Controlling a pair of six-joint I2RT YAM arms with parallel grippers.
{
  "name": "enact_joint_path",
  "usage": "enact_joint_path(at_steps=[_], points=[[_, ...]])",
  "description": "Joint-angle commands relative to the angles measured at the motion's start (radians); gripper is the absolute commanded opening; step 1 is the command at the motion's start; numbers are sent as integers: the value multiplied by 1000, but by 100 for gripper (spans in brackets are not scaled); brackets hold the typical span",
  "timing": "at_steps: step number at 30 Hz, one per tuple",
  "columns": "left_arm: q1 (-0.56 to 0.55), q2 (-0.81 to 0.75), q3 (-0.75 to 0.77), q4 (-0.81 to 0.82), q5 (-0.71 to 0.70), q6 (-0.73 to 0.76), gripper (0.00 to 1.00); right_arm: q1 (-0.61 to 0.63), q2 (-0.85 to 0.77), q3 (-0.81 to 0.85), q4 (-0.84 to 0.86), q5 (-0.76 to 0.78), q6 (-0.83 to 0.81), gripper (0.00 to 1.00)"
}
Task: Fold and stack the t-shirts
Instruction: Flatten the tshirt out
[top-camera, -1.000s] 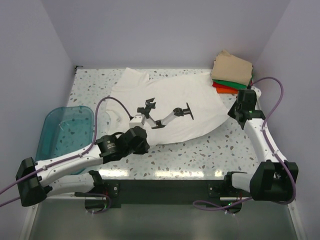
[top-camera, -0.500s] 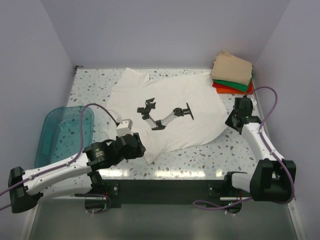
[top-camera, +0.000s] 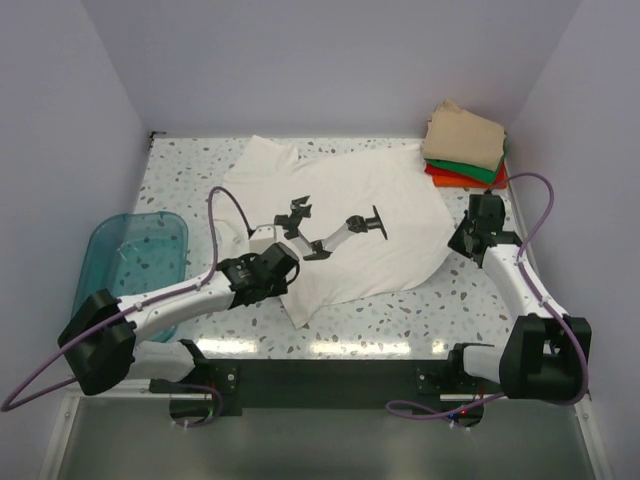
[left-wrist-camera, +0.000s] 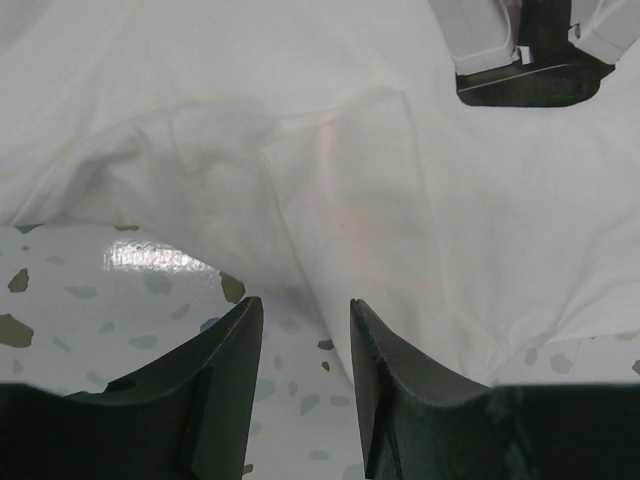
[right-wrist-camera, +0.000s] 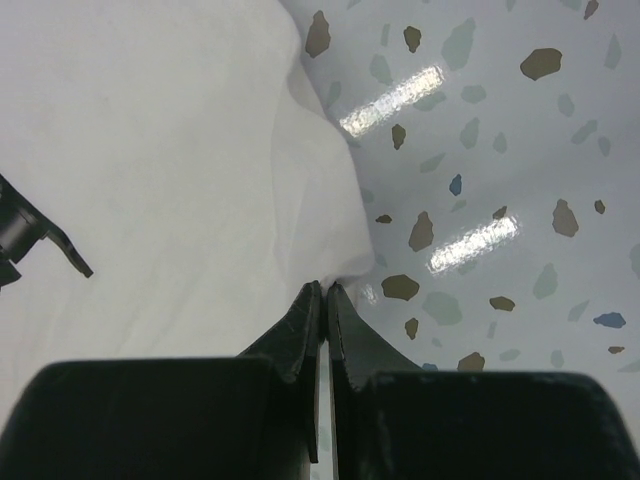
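Cloth fills most of what we see ahead of the left gripper (left-wrist-camera: 305, 305). The white t-shirt (left-wrist-camera: 400, 200) lies spread on the speckled table (left-wrist-camera: 100, 290), its rumpled edge just beyond our parted fingertips, with nothing between the jaws. At the right gripper (right-wrist-camera: 322, 288) the jaws are pressed together, tips right at the shirt's hem, cloth to their left and bare table to their right. We cannot tell whether any fabric is pinched. Past the right jaws, toward the back wall, sits the folded stack: tan t-shirt (top-camera: 465, 135) over green t-shirt (top-camera: 470, 168) over orange-red t-shirt (top-camera: 445, 178).
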Motion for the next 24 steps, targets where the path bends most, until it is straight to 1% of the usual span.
enact_joint_path(at_steps=[1,9,15,24], points=[[12,50,71,115,-3,72,44,-4,4,14,46,-16,9,0],[48,175,105,113,-15,72,39,-4,13,11,58,-35,6,0],[65,207,100,124,-11,72,40,-4,21,11,68,-44,8,0],[78,262,86,191,28,92,41,-4,18,6,63,-41,5,0]])
